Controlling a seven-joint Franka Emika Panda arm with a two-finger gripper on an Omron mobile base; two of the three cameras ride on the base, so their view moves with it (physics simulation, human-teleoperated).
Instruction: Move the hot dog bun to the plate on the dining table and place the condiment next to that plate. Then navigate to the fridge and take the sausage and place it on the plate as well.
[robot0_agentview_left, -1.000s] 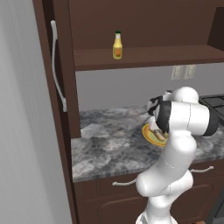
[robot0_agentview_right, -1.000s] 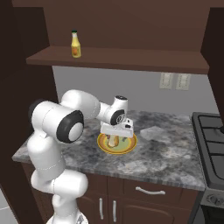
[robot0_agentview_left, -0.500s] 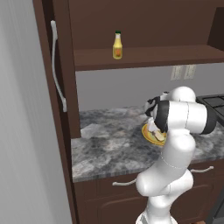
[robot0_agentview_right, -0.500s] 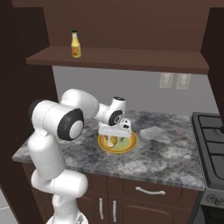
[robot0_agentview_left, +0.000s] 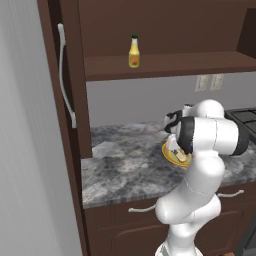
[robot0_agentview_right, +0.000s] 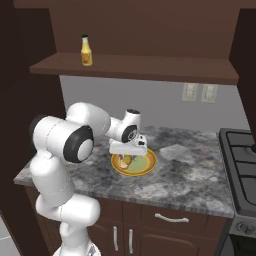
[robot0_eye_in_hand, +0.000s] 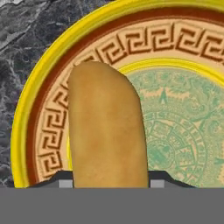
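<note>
Claw down over the bun on the yellow plate

The claw (robot0_agentview_right: 128, 158) is low over the plate (robot0_agentview_right: 144, 165), and its two dark tips (robot0_eye_in_hand: 65, 179) sit one on each side of the hot dog bun (robot0_eye_in_hand: 106, 131). The tips are close to the bun's sides, but I cannot tell if they squeeze it. The bun lies on the side part of the plate, across its brown pattern ring. The plate is yellow at the rim and green in the middle. It rests on the grey stone desk (robot0_agentview_right: 195, 182), about midway between the back wall and the front edge. The condiment bottle (robot0_agentview_right: 86, 50) stands upright on the brown shelf (robot0_agentview_right: 150, 66) above the desk, near the shelf's left end. A black stove (robot0_agentview_right: 244, 150) is at the desk's right end.
</note>
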